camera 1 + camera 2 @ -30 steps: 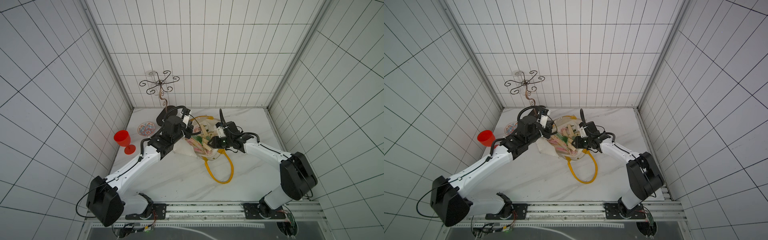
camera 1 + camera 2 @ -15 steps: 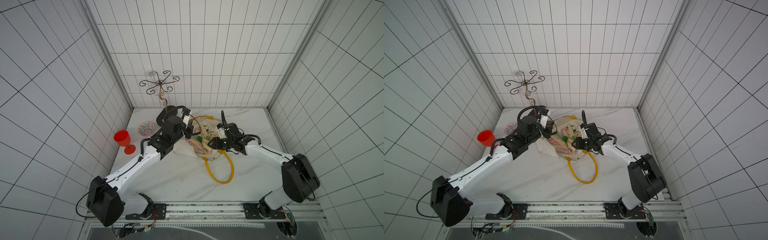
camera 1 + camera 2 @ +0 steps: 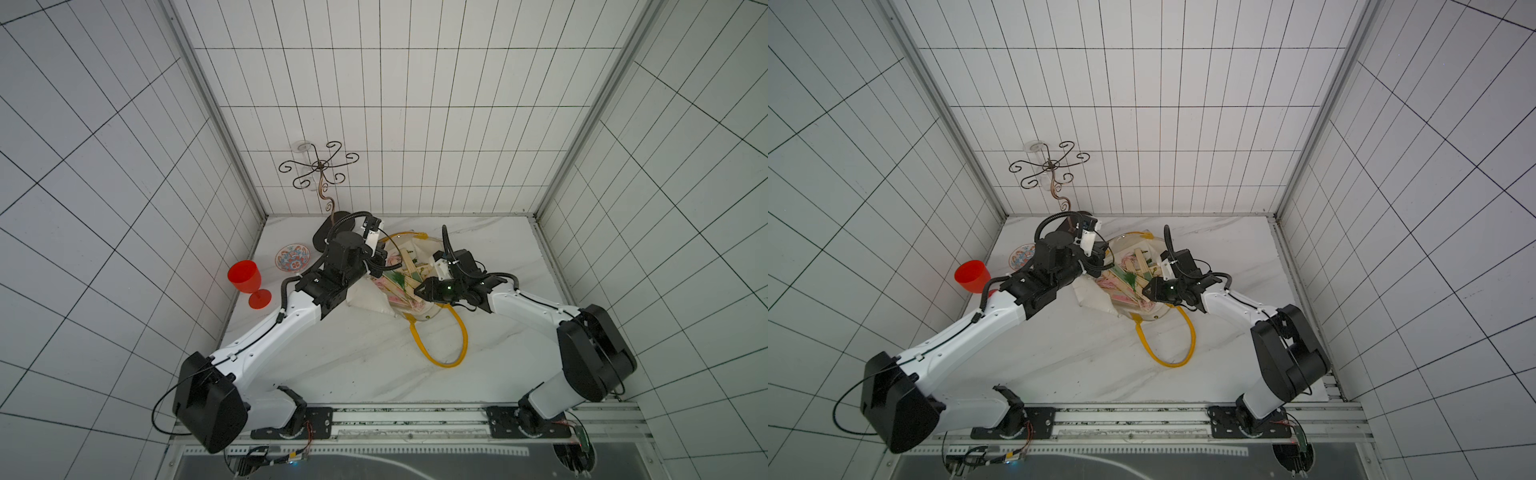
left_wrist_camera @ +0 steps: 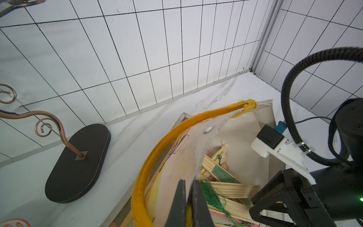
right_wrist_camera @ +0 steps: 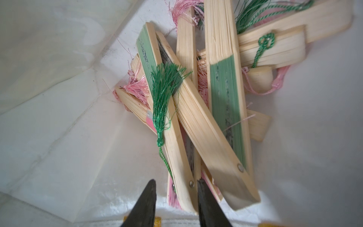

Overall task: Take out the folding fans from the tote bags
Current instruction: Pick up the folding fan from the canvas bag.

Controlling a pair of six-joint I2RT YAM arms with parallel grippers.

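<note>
The cream tote bag (image 3: 360, 300) (image 3: 1095, 300) lies on its side mid-table, mouth held up. My left gripper (image 3: 380, 266) (image 3: 1106, 264) (image 4: 187, 180) is shut on the bag's upper rim beside the yellow handle (image 4: 157, 149). Several closed bamboo folding fans (image 3: 405, 278) (image 3: 1129, 278) (image 5: 198, 121) with green and pink tassels lie piled inside. My right gripper (image 3: 419, 289) (image 3: 1146, 291) (image 5: 175, 181) is inside the mouth and open. The pivot end of one fan (image 5: 180, 157) sits between its fingers against one finger, with a gap to the other.
The bag's second yellow handle (image 3: 440, 361) loops out toward the front of the table. A red goblet (image 3: 247, 278), a patterned dish (image 3: 293, 257) and a scrolled metal stand on a black oval base (image 3: 328, 237) (image 4: 78, 163) stand at the back left. Tiled walls close three sides.
My right gripper has edged slightly further into the bag's mouth. The left arm and the bag's rim have not moved.
</note>
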